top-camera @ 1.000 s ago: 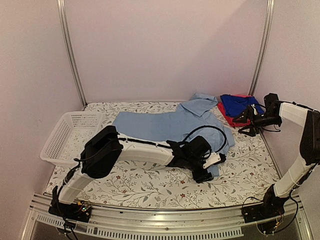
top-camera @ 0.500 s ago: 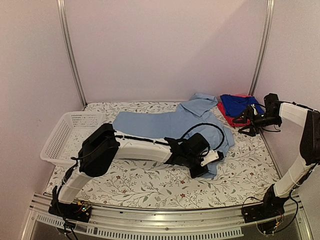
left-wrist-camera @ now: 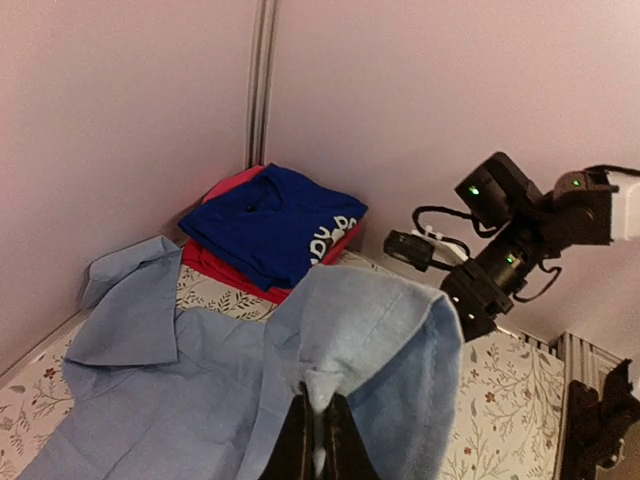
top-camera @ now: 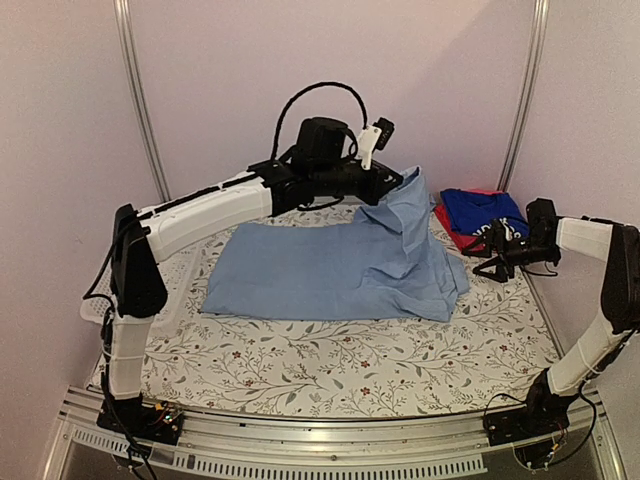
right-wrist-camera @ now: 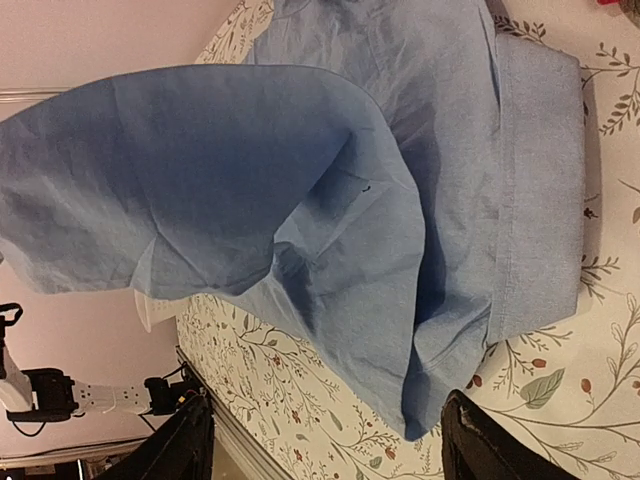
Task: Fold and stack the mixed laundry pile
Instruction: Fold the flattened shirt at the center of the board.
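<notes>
Left gripper (top-camera: 396, 181): pressed together on a fold of the light-blue collared shirt (top-camera: 330, 270), and held high above the far edge of the worktop, right of centre. In the left wrist view the fingers (left-wrist-camera: 300, 448) stand nearly closed, with a narrow ridge of the cloth caught between them. From that point the fabric hangs down and away in a broad drape.

Light-blue collared shirt: the greater part lies flat on the floral table cover (top-camera: 300, 365), across the middle of the worktop. It runs from near the left edge to right of centre. Its right-hand portion rises in a peak to the left gripper. In the right wrist view the near right hem (right-wrist-camera: 535, 190) lies doubled on the cover in a straight band, and the held portion billows above it. A sleeve (left-wrist-camera: 130, 300) lies flat toward the far edge.

Royal-blue shirt (top-camera: 478, 209): folded, white print uppermost on one side, in the far right corner. It rests on top of the red-pink garment (top-camera: 448, 226), whose edge shows along its left and near sides. This stack lies just beside the light-blue shirt; whether they touch cannot be determined.

Right gripper (top-camera: 490, 253): spread, holding nothing. It sits low near the right edge, just on the near side of the corner stack, pointing toward the light-blue shirt. In the right wrist view its two fingers (right-wrist-camera: 185, 450) stand wide apart at the bottom of the picture, with the shirt's hem and the bare cover showing beyond them.
</notes>
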